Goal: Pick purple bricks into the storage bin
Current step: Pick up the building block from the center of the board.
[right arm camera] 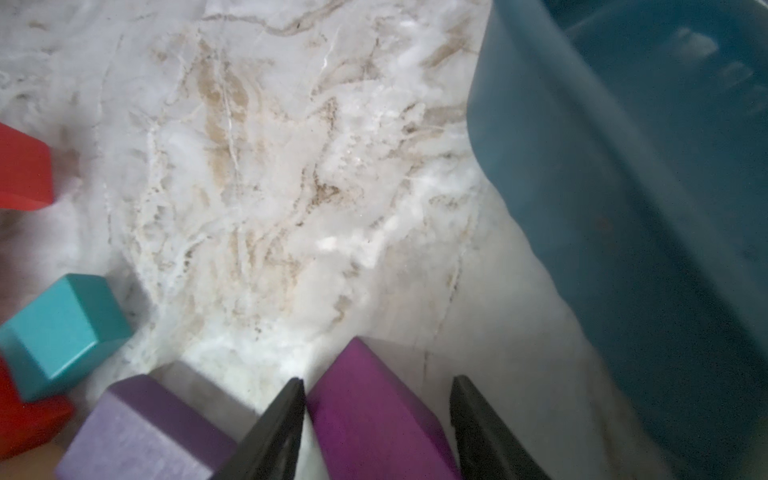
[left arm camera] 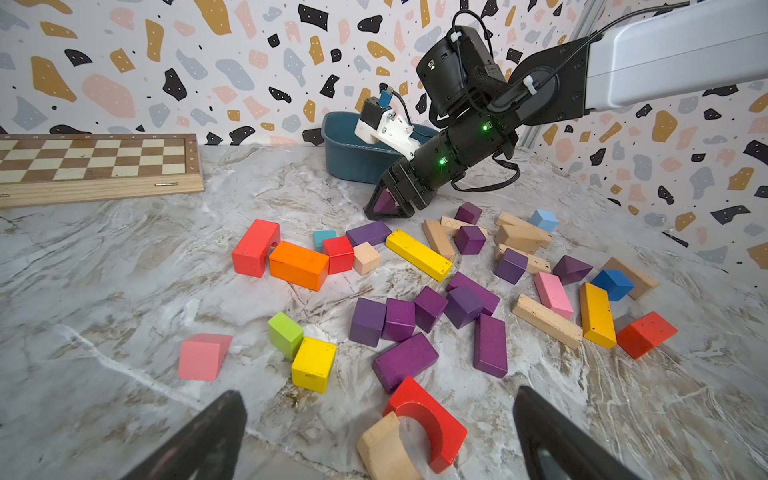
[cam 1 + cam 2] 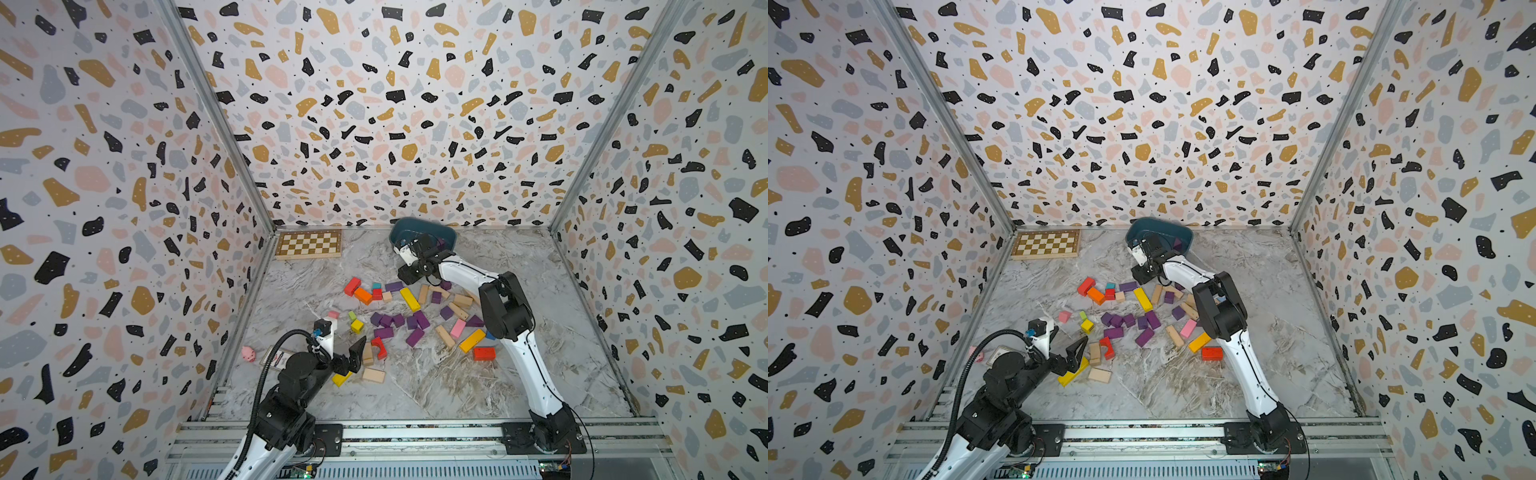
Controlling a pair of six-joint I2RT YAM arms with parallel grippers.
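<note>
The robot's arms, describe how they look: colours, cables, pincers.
Both arms have white shells and black joints. The left arm carries a ribbed black hose; the right arm shows green lights. The left pincer and right pincer have black triangular fingers and white camera mounts.

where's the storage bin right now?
In both top views the storage bin sits at the table's far end by the back wall, right of the chessboard, beyond the block pile.

Your right arm [image 3: 519,353] and left arm [image 3: 291,376]: white shells, black joints — green lights [image 2: 442,161] on the right wrist, a ribbed black hose [image 3: 258,384] at the left's nine o'clock, black wedges on the left gripper [image 2: 377,390].
</note>
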